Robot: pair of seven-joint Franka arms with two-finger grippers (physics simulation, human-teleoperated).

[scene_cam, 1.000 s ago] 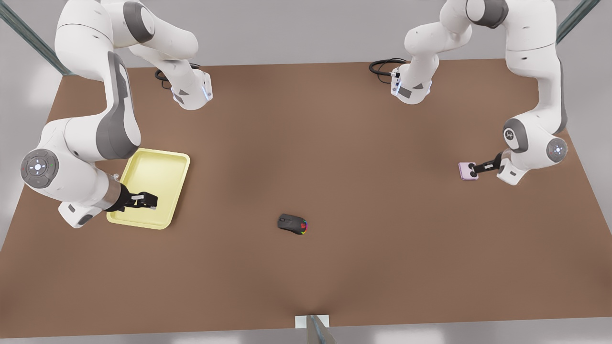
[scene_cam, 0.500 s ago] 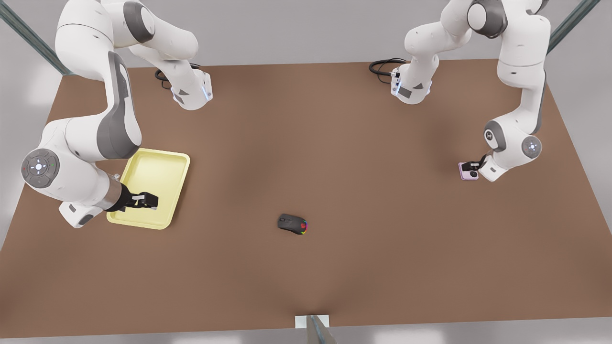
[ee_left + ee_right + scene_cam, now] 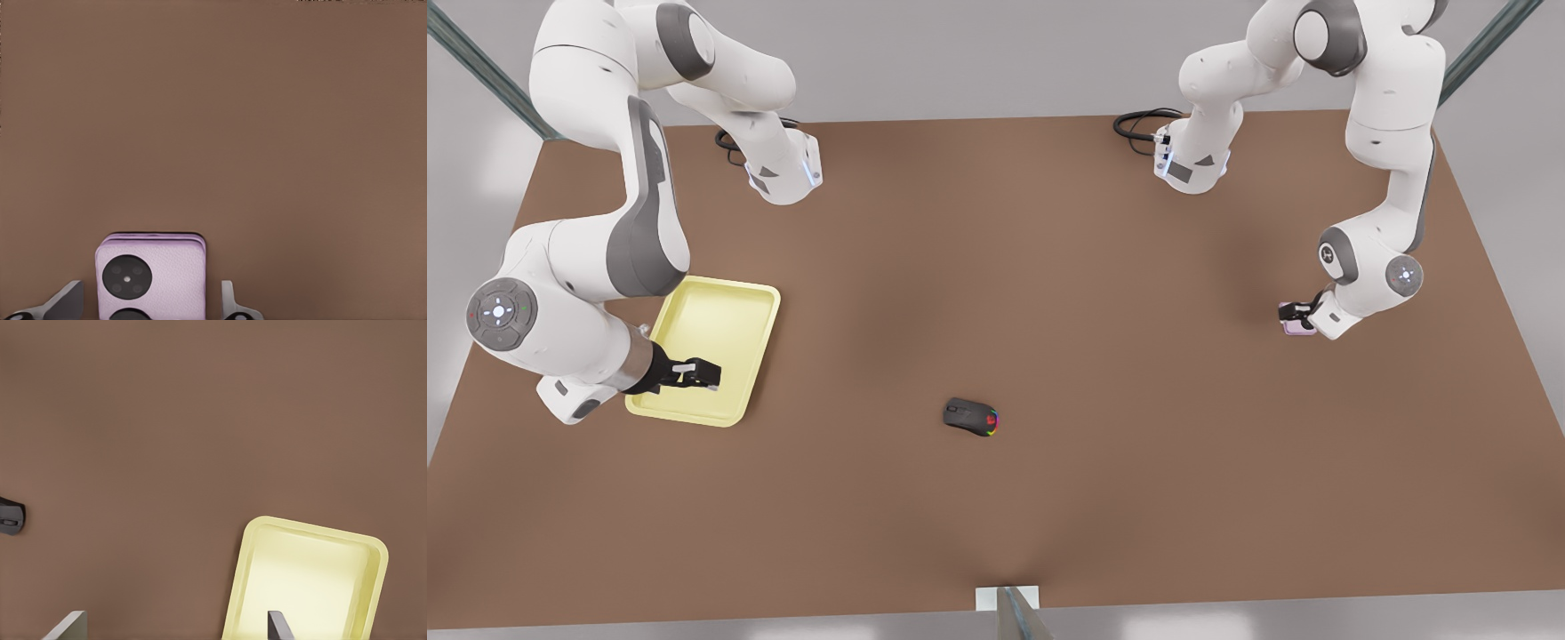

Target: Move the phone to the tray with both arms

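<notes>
- Front view: I see the brown table (image 3: 1049, 267) with the phone (image 3: 1291, 325) lying flat near the front view's right edge. The left gripper (image 3: 1303, 313) is down over it, and the wrist hides most of the pink slab, so only a sliver shows on the side toward the table's near edge.
- On the front view's left, the pale yellow tray (image 3: 734, 307) rests on the table, well apart from the phone. The right gripper (image 3: 704, 373) hangs over the tray's near half and this arm waits there. I cannot tell from here how far its fingers are spread.
- A black mouse (image 3: 971, 416) with coloured lights lies between tray and phone, nearer the table's near edge. It sits off the straight line between them. Two black cables (image 3: 1138, 120) curl by the arm bases at the far edge.
- Left wrist view: I see the phone (image 3: 152, 277) lying flat, with one round black lens in full and a second lens cut by the frame edge. The left gripper's fingers (image 3: 63, 301) stand spread, one on each side of the slab. A strip of bare table shows between each fingertip and the phone, so nothing is gripped.
- Right wrist view: the tray (image 3: 310, 577) lies below, and the right gripper's fingertips (image 3: 67, 627) are set wide apart, holding nothing. One tip shows over bare table, the other over the tray. The mouse (image 3: 10, 515) peeks in at the frame's edge.
</notes>
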